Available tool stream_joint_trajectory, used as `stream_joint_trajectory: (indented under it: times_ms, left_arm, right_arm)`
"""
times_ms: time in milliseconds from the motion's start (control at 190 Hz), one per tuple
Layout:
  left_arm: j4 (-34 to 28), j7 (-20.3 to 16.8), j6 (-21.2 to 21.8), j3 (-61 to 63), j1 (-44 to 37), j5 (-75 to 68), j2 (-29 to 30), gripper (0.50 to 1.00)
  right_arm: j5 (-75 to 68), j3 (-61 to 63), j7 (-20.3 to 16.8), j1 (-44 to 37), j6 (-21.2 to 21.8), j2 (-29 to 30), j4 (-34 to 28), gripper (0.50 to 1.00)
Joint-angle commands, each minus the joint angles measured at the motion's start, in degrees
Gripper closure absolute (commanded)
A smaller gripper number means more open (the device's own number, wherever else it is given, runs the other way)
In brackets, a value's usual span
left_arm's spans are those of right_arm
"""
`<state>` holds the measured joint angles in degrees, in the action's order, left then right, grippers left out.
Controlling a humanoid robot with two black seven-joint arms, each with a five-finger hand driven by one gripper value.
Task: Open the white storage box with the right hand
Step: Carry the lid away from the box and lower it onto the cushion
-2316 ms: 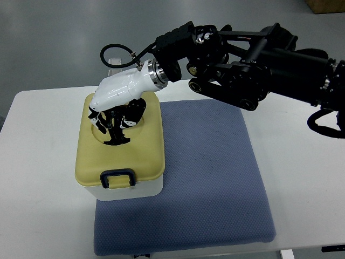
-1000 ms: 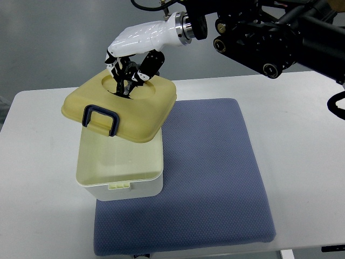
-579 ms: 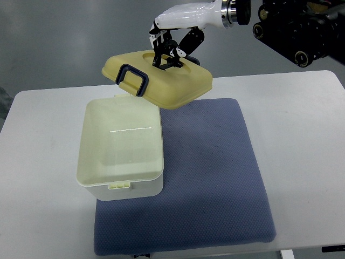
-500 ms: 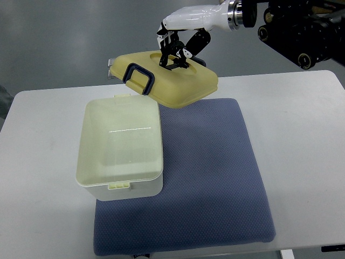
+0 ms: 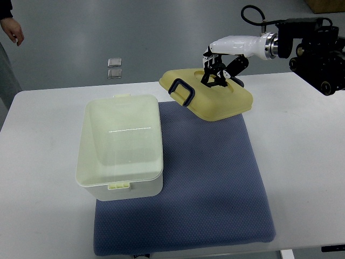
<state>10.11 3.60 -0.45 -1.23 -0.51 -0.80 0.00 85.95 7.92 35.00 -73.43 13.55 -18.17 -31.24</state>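
Fingers of the right robot hand [image 5: 218, 72] grip the lid [image 5: 210, 99]; best lowered flat onto the mat [image 5: 215, 178], clear of the box [image 5: 121, 145].

Surface: a white table [image 5: 43, 216] fills most of the frame, its far edge running across the upper part.
Cover: a blue-grey textured mat [image 5: 210, 194] lies flat on the table, from the centre down to the lower edge.
On the mat: the open white storage box [image 5: 119, 145] stands at centre left, its right side over the mat's left edge, its left side over bare table.
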Motion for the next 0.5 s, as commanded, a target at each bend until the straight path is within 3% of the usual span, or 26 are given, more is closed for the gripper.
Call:
stream_joint_trajectory:
  times_ms: [0, 495]
  left_arm:
    - [0.0, 0.0, 0.01, 0.0, -0.01, 0.01, 0.0, 0.5]
    - [0.0, 0.0, 0.01, 0.0, -0.01, 0.01, 0.0, 0.5]
  right_arm:
    - [0.01, -0.54, 0.0, 1.98, -0.45, -0.02, 0.04, 1.0]
    - [0.8, -1.42, 0.0, 8.57, -0.54, 5.6, -0.66, 1.0]
